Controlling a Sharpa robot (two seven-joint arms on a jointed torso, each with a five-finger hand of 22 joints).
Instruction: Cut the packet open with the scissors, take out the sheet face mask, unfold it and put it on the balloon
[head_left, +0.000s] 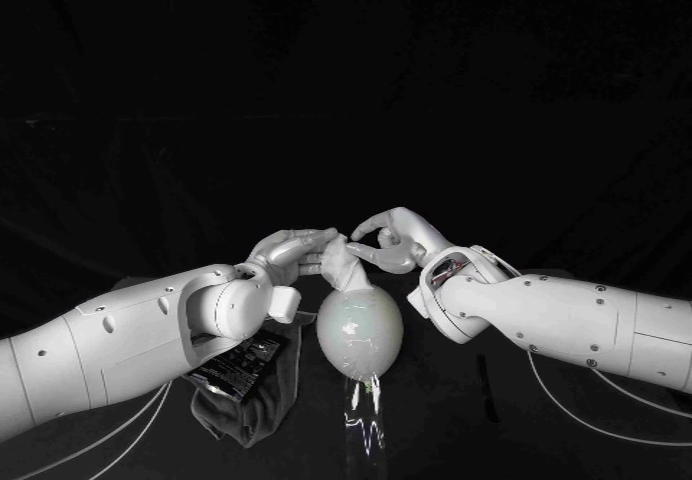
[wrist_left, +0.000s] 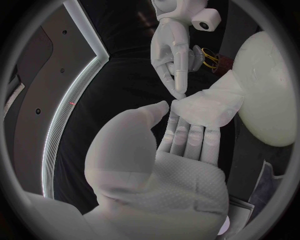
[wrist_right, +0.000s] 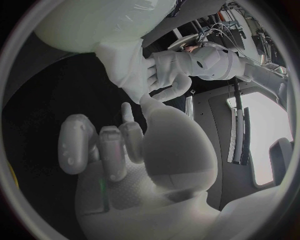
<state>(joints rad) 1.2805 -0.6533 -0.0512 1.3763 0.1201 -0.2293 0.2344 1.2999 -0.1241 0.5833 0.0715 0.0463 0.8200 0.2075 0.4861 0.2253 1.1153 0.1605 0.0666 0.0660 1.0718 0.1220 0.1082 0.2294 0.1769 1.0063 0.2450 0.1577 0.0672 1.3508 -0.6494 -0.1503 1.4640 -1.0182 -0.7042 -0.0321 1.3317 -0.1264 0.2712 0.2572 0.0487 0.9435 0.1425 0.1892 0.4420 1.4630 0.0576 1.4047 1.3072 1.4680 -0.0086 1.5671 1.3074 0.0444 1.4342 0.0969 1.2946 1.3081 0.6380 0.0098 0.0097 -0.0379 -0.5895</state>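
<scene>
Gripping sheet mask (head_left: 342, 265) atop centre-frame balloon (head_left: 358, 335): left robot hand (head_left: 293, 250). Right robot hand (head_left: 389, 240) grip unclear. Packet (head_left: 238, 365) print illegible.

The balloon (head_left: 358, 335) is blocking centre frame; left hand (head_left: 293, 255) and right hand (head_left: 387, 238) are crowding the mask (head_left: 342, 265) above it; the upper frame is lying open.
</scene>
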